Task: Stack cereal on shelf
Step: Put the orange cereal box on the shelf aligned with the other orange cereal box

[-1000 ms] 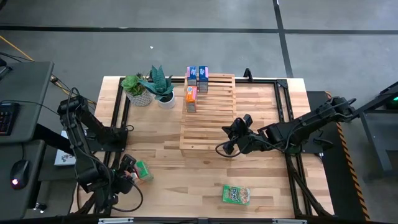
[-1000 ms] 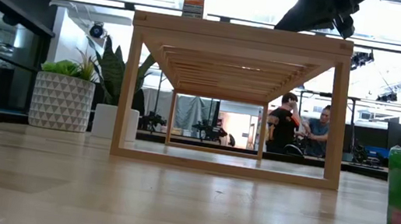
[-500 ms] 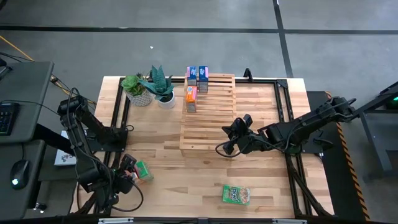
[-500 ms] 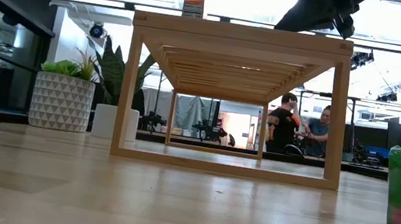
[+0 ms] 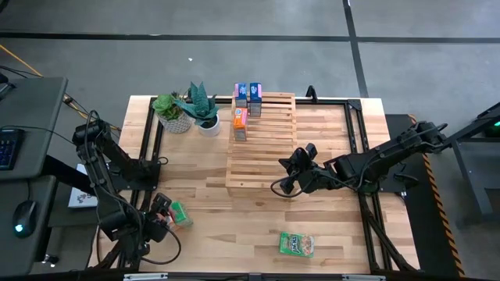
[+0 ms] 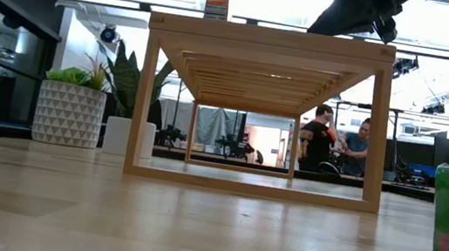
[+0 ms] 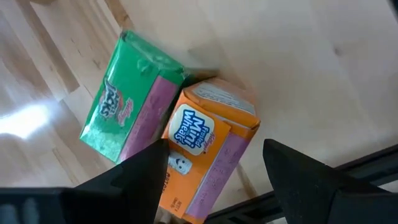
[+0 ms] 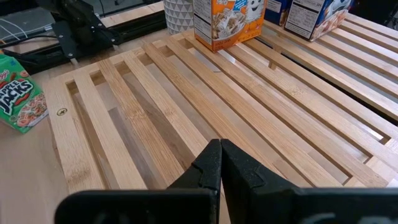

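The light-wood slatted shelf (image 5: 262, 144) stands mid-table. Two blue cereal boxes (image 5: 248, 95) and an orange one (image 5: 240, 125) stand upright on its far left part. Near the table's front left, my left gripper (image 7: 214, 148) is open, pointing down, its fingers on either side of another orange box (image 7: 208, 146). That box lies beside a green box (image 7: 124, 118), both on the tabletop. A second green box (image 5: 297, 244) lies flat near the front edge. My right gripper (image 8: 221, 152) is shut, hovering over the shelf's near right slats. My left gripper has one finger (image 7: 146, 171) overlapping the orange box's long edge (image 7: 171, 155), and I cannot tell whether it touches. A strip of table shows between the box and the other finger. The fingers come from above and the box lies on the table.
Two potted plants (image 5: 187, 111) stand at the far left beside the shelf. Black frame rails (image 5: 355, 133) run along the table's sides. Bare tabletop lies between the shelf's near edge and the front green box. People sit in the room behind (image 6: 332, 141).
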Available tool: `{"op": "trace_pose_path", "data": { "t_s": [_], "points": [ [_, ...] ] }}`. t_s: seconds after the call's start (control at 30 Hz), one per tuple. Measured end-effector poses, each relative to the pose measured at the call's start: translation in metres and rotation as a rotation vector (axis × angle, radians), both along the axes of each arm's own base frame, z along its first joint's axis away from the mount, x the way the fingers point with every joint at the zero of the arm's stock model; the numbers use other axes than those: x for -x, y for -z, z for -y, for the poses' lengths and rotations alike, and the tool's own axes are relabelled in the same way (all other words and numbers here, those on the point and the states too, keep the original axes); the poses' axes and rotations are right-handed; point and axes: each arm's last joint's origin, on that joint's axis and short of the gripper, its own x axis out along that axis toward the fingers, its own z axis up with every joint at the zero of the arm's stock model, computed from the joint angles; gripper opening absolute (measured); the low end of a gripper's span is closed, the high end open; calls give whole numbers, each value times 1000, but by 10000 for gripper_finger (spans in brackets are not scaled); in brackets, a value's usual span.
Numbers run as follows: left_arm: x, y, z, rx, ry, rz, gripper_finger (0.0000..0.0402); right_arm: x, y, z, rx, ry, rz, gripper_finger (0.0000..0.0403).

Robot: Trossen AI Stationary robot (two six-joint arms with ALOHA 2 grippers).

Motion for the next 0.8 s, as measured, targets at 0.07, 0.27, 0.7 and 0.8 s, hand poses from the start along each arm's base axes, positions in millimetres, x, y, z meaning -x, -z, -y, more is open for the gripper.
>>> {"op": "trace_pose_path", "data": {
  "t_s": [0.07,0.27,0.7,0.8],
  "points": [
    [0,2,-1,-20,6,15,255,0,0,0,0,0,0,0],
    [-1,2,-2,-37,22,43,255,0,0,0,2,7,3,0],
    [-2,-4,0,-24,21,46,255,0,0,0,6,10,4,0],
    [-2,-4,0,-31,21,43,255,0,0,0,8,13,5,0]
  ]
}}
